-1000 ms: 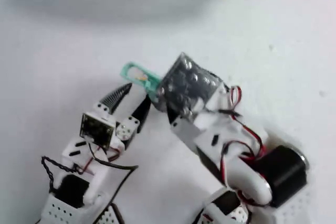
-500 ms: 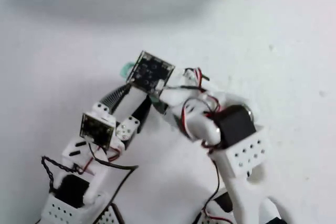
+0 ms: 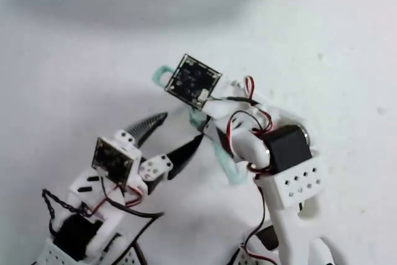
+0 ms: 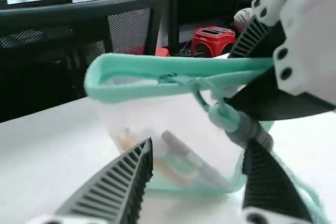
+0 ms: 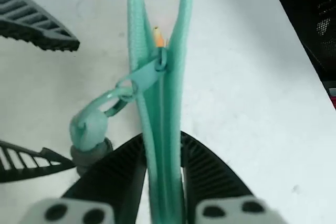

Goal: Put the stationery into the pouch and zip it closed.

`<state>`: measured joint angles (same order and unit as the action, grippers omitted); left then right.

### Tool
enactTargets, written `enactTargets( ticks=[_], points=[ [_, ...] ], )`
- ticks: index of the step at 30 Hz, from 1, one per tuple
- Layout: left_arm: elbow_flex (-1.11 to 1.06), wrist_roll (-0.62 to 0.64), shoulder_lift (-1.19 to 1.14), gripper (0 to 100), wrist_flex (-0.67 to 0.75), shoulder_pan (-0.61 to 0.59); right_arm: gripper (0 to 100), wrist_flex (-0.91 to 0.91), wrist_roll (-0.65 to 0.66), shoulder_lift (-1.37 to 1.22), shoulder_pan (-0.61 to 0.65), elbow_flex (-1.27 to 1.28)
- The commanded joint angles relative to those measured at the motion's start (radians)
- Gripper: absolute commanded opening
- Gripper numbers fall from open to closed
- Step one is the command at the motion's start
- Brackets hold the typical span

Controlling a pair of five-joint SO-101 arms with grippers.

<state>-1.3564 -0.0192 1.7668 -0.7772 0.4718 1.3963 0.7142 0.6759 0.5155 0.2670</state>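
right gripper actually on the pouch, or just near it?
Touching. Right wrist view: the right gripper has its fingers clamped on the pouch rim from both sides, no gap.

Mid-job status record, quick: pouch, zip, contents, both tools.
pouch: clear with mint trim, zip edge uppermost
zip slider: partway along, with an open gap beyond it
stationery: inside the pouch
right tool: shut on the pouch's zip edge
left tool: open, just in front of the pouch, not gripping
task state: zip not yet fully closed
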Motion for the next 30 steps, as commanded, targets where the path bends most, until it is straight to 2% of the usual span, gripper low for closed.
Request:
enactTargets(
  ticks=[1, 3, 6, 8, 13, 16, 18, 20, 22, 24, 26, 30],
  points=[
    [0.068, 0.0, 0.01, 25, -0.063, 0.036, 1.9, -0.01, -0.014, 0.044, -0.005, 0.006],
    [0.153, 0.043, 0.035, 25, -0.173, 0.042, 1.9, -0.013, -0.014, 0.047, -0.005, 0.029],
    [0.193, 0.075, 0.053, 25, -0.183, 0.041, 1.9, -0.015, -0.015, 0.047, -0.005, 0.046],
    [0.164, 0.077, 0.051, 25, -0.161, 0.041, 1.9, -0.015, -0.015, 0.048, -0.005, 0.046],
    [0.009, 0.078, 0.051, 25, 0.009, 0.047, 1.9, -0.007, -0.025, 0.068, 0.047, 0.052],
    [-0.008, 0.08, 0.051, 25, 0.025, 0.091, 1.9, -0.008, -0.054, 0.105, 0.081, 0.051],
    [0.029, 0.081, 0.058, 23, -0.055, 0.13, 1.9, -0.016, -0.057, 0.113, 0.079, 0.051],
    [0.135, 0.081, 0.058, 21, -0.209, 0.147, 1.9, -0.022, -0.057, 0.113, 0.064, 0.051],
    [0.27, 0.081, 0.058, 21, -0.358, 0.143, 1.9, -0.022, -0.055, 0.113, 0.03, 0.051],
    [0.356, 0.08, 0.058, 21, -0.425, 0.093, 1.9, -0.022, -0.055, 0.113, 0.012, 0.052],
    [0.322, 0.081, 0.053, 22, -0.354, 0.042, 1.9, -0.016, -0.055, 0.114, 0.012, 0.052],
    [0.11, 0.08, 0.053, 27, -0.15, 0.016, 1.9, -0.013, -0.06, 0.122, 0.068, 0.052]
  ],
)
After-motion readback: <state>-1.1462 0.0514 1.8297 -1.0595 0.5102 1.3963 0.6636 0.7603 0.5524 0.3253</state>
